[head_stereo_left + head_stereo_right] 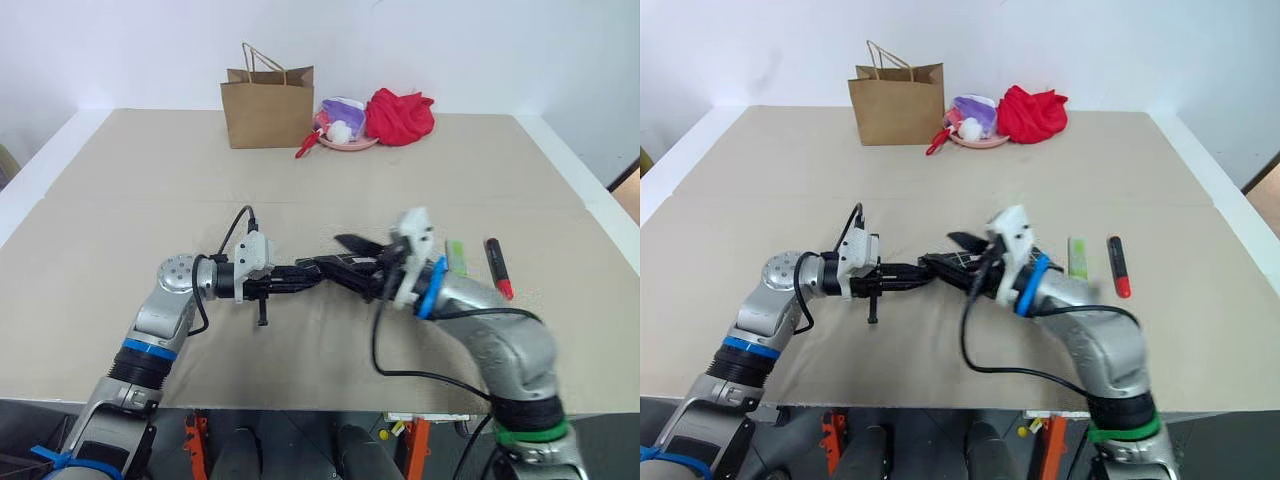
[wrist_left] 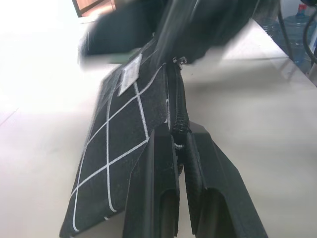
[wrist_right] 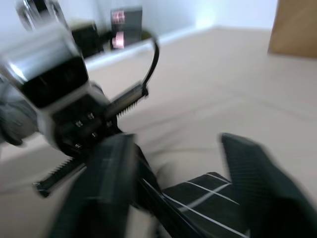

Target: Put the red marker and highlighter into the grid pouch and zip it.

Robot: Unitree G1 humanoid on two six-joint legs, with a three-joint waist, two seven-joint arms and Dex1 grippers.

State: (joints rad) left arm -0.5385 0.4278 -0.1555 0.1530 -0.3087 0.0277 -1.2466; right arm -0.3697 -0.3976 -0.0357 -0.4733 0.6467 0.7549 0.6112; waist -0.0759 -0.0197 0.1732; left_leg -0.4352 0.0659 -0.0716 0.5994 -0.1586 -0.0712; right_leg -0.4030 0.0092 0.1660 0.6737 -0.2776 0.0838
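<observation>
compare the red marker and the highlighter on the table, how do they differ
The red marker is black with a red end and looks longer; the highlighter is light green and shorter. The highlighter lies nearer the right claw; the marker lies farther out toward the table's right edge. Both lie flat and roughly parallel on the table, outside the grid pouch.

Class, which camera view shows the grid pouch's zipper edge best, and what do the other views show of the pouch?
The left wrist view: the grid pouch lies close up, its white label and zipper edge plain, pinched by the left gripper. The right wrist view shows a blurred corner between the open fingers of the right gripper. The head views show it small, largely hidden between both grippers.
</observation>
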